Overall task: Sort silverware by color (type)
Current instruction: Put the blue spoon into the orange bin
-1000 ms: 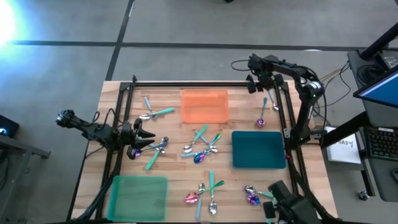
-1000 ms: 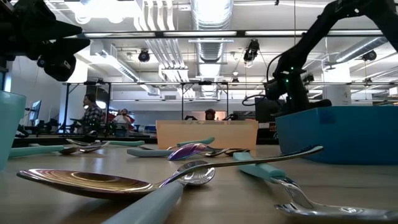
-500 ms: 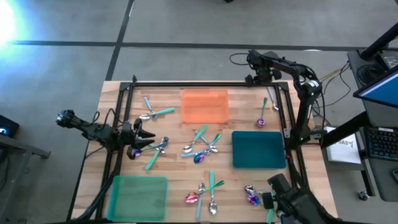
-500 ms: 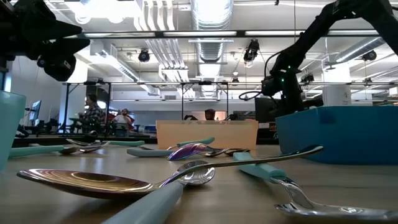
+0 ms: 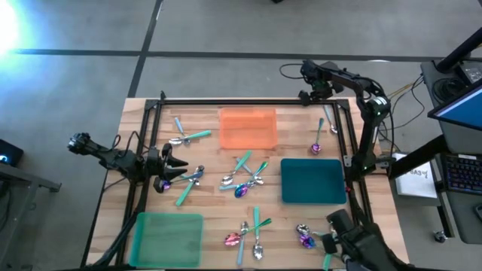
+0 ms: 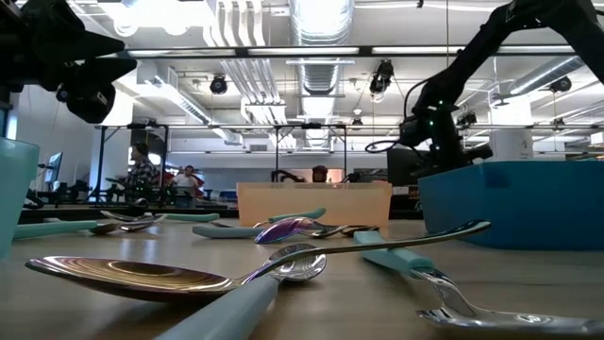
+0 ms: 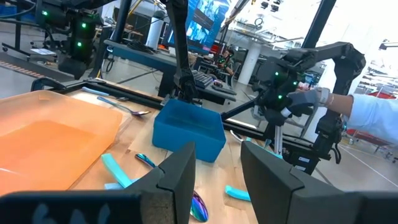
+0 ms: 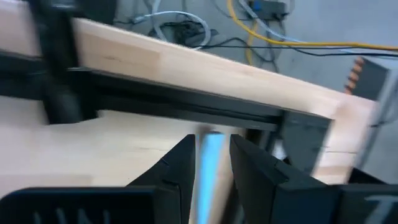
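Right gripper (image 5: 313,96) hangs part open and empty, the teal-handled spoon (image 5: 327,119) just below; I'd line the gap over its handle. Left gripper (image 5: 172,167) waits part open, empty, beside the purple spoon (image 5: 163,184)

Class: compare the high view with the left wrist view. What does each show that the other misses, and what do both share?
Only the high view shows the green tray. Only the left wrist view shows a person's sleeve beyond the table. Both show the orange tray, the teal tray and the left gripper, open.
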Tool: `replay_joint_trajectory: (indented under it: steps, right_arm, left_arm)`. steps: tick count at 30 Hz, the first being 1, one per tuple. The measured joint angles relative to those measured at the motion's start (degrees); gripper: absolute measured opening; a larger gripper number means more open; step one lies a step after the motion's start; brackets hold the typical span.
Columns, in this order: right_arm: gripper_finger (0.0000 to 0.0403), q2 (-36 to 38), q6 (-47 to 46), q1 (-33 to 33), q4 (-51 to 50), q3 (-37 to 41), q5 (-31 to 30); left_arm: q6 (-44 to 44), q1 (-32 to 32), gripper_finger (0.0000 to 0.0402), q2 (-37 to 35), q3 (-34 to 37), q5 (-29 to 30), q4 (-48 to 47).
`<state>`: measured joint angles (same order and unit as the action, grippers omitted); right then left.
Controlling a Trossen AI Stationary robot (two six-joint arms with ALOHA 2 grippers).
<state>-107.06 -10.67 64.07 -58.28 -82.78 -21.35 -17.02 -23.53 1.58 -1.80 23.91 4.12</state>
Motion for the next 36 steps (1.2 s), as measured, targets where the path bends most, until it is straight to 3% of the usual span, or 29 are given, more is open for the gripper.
replay_joint_trajectory:
  steps: [9, 20, 25, 30, 36]
  right_arm:
    - [0.0091, -0.47, 7.47, 0.64, -5.43, 0.02, -1.36]
    - [0.0091, -8.99, 10.29, -1.76, -13.08, -0.44, -16.72]
    - [0.0091, -11.56, 9.81, -2.2, -13.95, -0.46, -20.34]
    - [0.0091, -11.91, 10.21, -2.53, -13.64, -0.46, -19.18]
    - [0.0091, -11.87, 15.09, -4.15, -13.66, -0.48, -9.75]
  left_arm:
    - [0.0, -0.02, 0.0114, 0.0, 0.01, 0.01, 0.0]
    - [-0.02, -0.02, 0.0114, -0.02, 0.01, -0.01, -0.04]
    - [-0.01, -0.02, 0.0114, -0.02, 0.01, 0.0, -0.09]
    - [-0.02, -0.02, 0.0114, -0.01, 0.0, 0.0, -0.09]
    - [-0.02, 0.0, 0.0114, -0.02, -0.01, 0.01, -0.11]
